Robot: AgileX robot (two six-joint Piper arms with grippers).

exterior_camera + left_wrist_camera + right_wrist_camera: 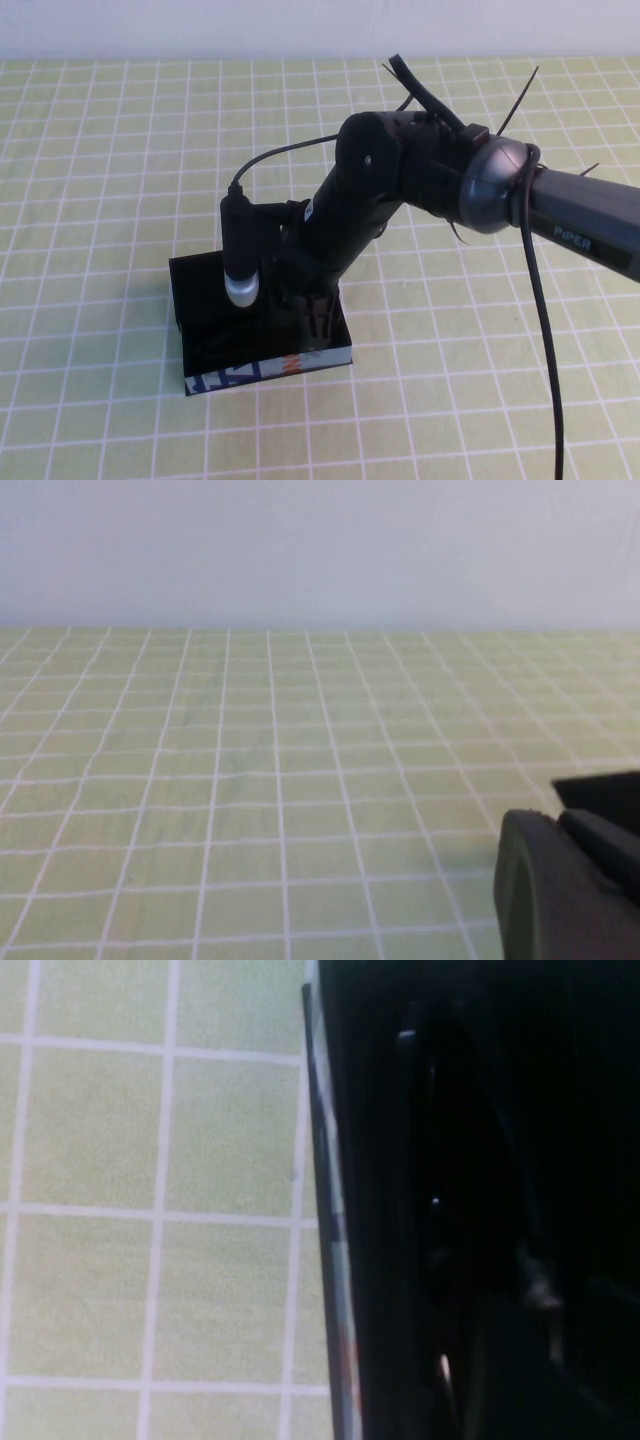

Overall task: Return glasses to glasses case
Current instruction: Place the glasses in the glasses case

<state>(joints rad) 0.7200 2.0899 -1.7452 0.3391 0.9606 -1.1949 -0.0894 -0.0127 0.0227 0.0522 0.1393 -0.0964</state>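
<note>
On the bench, green-checked cloth: right tool reaches down into the open glasses case.

Case sits on the near-left part of the bench, patterned edge facing the robot's side. Right arm comes in from the right; whether its tool is spread or pinching, I cannot tell. Right wrist view: dark case interior, faint glints that may be the glasses, lying inside, outline unclear. Left tool hangs above bare cloth, away from the case; it is shut, holding nothing.
</note>
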